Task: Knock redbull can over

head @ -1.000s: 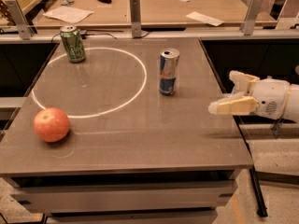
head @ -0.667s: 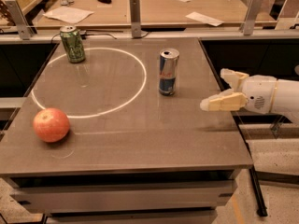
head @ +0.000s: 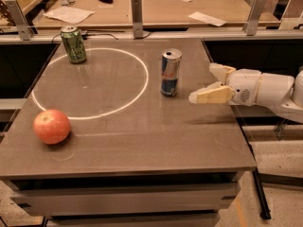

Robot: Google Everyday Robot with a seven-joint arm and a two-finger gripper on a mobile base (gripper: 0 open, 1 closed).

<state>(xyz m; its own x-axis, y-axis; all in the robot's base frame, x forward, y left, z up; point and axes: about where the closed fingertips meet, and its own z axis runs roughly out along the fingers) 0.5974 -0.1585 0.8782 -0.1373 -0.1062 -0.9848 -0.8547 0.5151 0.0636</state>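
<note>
The redbull can (head: 170, 73) stands upright right of the table's middle, slim, blue and silver with a shiny top. My gripper (head: 201, 82) comes in from the right at can height, just right of the can and apart from it. Its two cream fingers (head: 209, 95) are spread and hold nothing. The white arm (head: 265, 90) reaches in over the table's right edge.
A wider green can (head: 73, 44) stands at the back left on a white circle line (head: 90, 116). A red apple (head: 51, 126) lies at the front left. The grey table (head: 156, 141) ends just below my arm on the right; a desk with papers (head: 189, 8) stands behind.
My gripper has moved left over the table toward the redbull can. The can, the green can and the apple have not moved.
</note>
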